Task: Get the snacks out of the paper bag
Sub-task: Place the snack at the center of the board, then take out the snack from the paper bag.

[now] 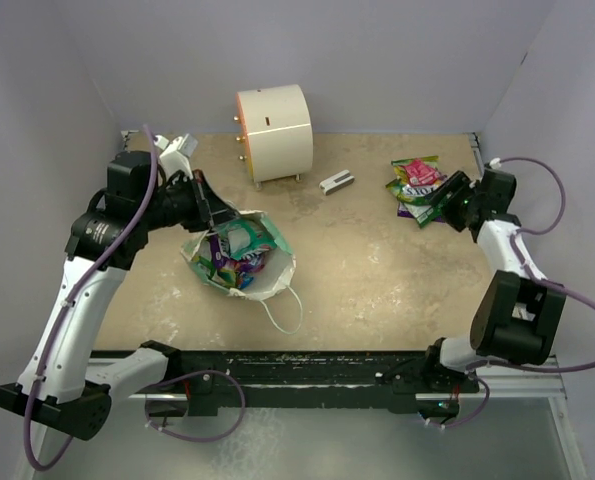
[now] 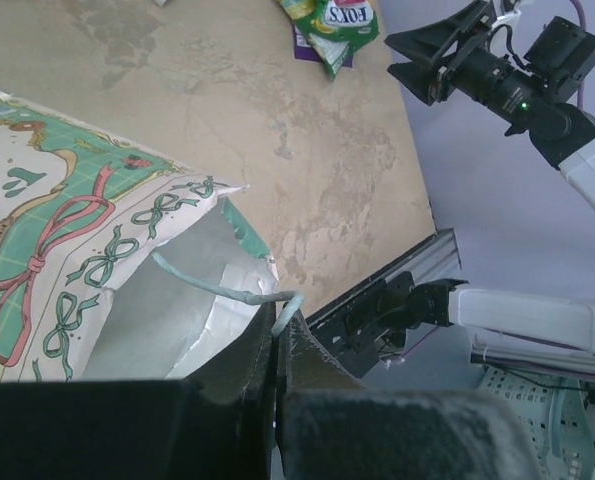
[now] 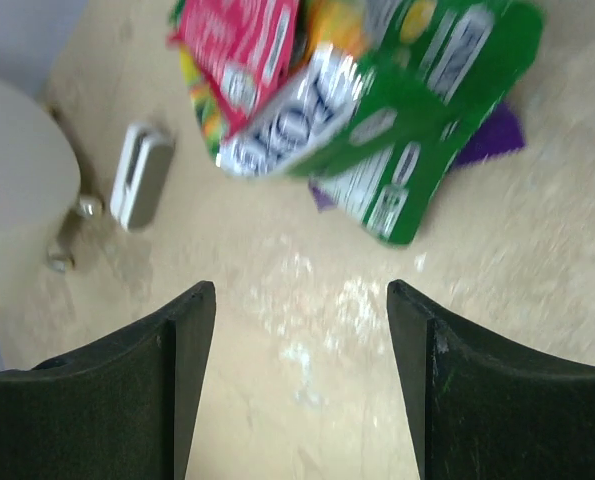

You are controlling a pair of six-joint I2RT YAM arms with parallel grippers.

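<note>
Bag: the mint-green, ribbon-patterned paper bag (image 1: 269,282) sits slumped left of centre on the tan table (image 1: 377,290), its mouth open to the overhead camera.
Left hand: the left gripper (image 2: 279,335) has its fingers pressed together at the bag's rim, apparently pinching the thin loop handle (image 2: 217,285).
Right hand: the right gripper (image 3: 302,290) hangs with jaws apart and nothing between them, just beside the unloaded pile.
Done: a heap of shiny green, pink and purple snack packets (image 1: 415,180) lies at the far right, well apart from the bag.
Left: more bright packets (image 1: 232,258) show inside the bag, so the job looks partway through.
Views: only the overhead view shows the bag's contents. The left wrist shows the pinch. The right wrist shows the spread jaws and a small grey-white block (image 3: 137,180) near the pile.
</note>
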